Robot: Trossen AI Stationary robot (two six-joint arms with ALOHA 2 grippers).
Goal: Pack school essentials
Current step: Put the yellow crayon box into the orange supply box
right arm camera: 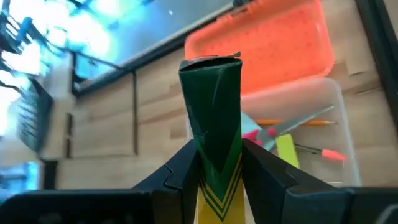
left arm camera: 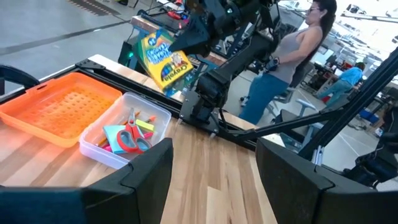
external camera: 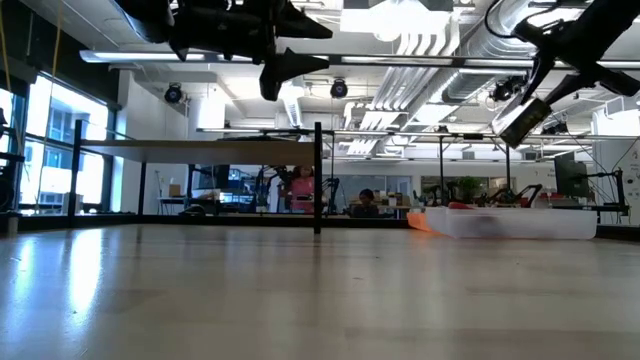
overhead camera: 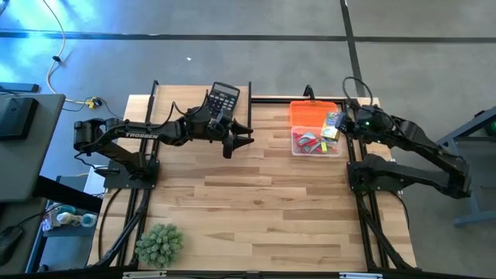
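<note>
**Crayon box held above the clear box at the desk's far right corner**

The right claw [right arm camera: 217, 163] was clenched on a crayon box [right arm camera: 214, 118], gripped across its broad faces near one end, with the green-and-yellow carton standing out beyond the fingers. It was held in the air over the clear box [overhead camera: 316, 145] that sat by the far right corner of the desk [overhead camera: 256, 201], with the orange lid [overhead camera: 313, 113] lying just behind it toward the far edge. Inside the clear box, red-handled scissors [left arm camera: 129, 138], a blue note pad [left arm camera: 112, 132], a yellow-green tube [left arm camera: 144, 126] and thin pencils [right arm camera: 292, 122] were already gathered.

The carton was judged to be light and thin-walled cardboard, likely to crush or slip if squeezed hard across its broad faces; a gentle hold there was thought safest. The scissors and pencils were stiff and could be expected to shift when the carton was laid on them.

The left claw [overhead camera: 242, 140] was held released and empty above the far edge of the desk near the middle, beside a black calculator [overhead camera: 223, 98]. A spiky green plant [overhead camera: 160, 243] stood at the near left corner.
</note>
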